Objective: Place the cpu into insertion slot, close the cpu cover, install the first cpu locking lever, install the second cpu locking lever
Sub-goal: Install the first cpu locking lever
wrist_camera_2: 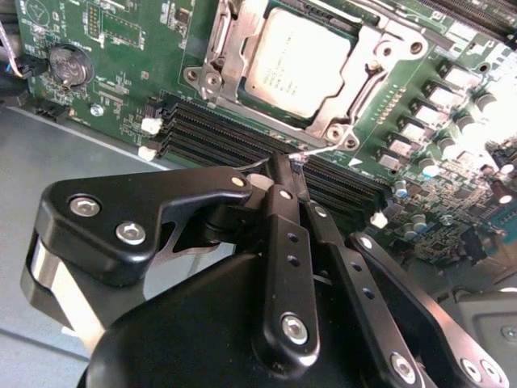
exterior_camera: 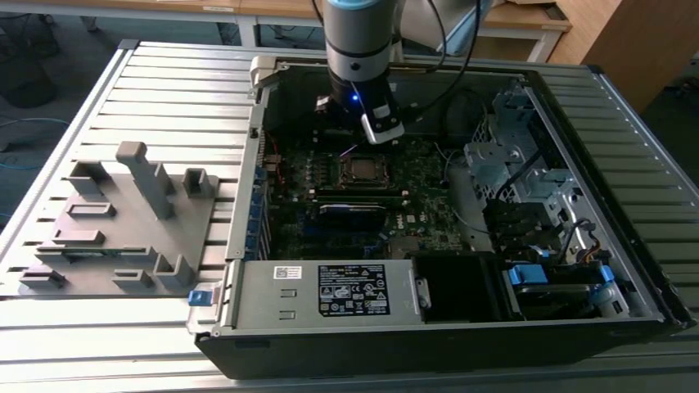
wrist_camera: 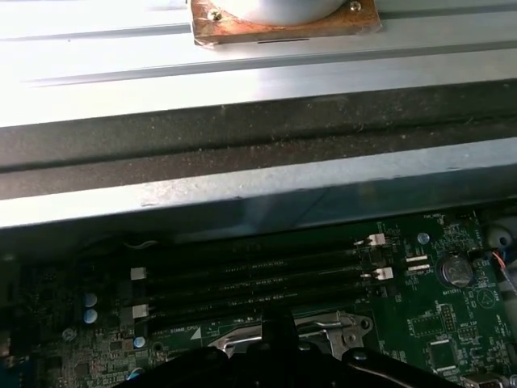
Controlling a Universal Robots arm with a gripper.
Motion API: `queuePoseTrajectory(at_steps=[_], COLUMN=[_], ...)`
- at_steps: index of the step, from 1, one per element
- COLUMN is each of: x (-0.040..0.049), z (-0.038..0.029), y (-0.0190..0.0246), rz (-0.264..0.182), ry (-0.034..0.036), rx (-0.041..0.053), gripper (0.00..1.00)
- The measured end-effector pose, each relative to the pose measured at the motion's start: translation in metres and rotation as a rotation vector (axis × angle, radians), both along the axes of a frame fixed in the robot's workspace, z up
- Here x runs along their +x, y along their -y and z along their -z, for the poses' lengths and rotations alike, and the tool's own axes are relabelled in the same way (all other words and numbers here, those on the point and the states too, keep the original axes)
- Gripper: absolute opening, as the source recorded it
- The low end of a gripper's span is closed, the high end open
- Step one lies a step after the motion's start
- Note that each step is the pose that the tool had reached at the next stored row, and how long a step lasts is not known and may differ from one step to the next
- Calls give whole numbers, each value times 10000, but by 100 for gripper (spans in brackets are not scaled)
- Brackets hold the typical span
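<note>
slatted table [exterior_camera: 164,74]; cpu [wrist_camera_2: 299,61] in insertion slot [wrist_camera_2: 202,78]

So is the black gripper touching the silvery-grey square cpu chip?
Apart. In the second wrist view the gripper tip sits over the long black memory slots, with the silvery metal cpu cover frame between it and the cpu.

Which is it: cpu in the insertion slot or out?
In: the cpu lies flat in the insertion slot, framed by the cpu cover.

Label [exterior_camera: 353,289] on power supply [exterior_camera: 278,295]: print illegible. cpu [wrist_camera_2: 299,61] marking faint, unreadable.
</note>
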State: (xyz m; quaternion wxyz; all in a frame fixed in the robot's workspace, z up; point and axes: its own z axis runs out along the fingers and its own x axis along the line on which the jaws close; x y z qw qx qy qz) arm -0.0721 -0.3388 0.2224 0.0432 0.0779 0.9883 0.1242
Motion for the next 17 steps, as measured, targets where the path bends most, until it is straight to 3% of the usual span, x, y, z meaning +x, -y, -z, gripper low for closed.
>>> queuePoseTrajectory(at_steps=[8,17], x=[29,145], z=[50,89], y=[-2,-16], rz=[15,313], ry=[-3,-2], rx=[-3,-2], gripper=[10,10])
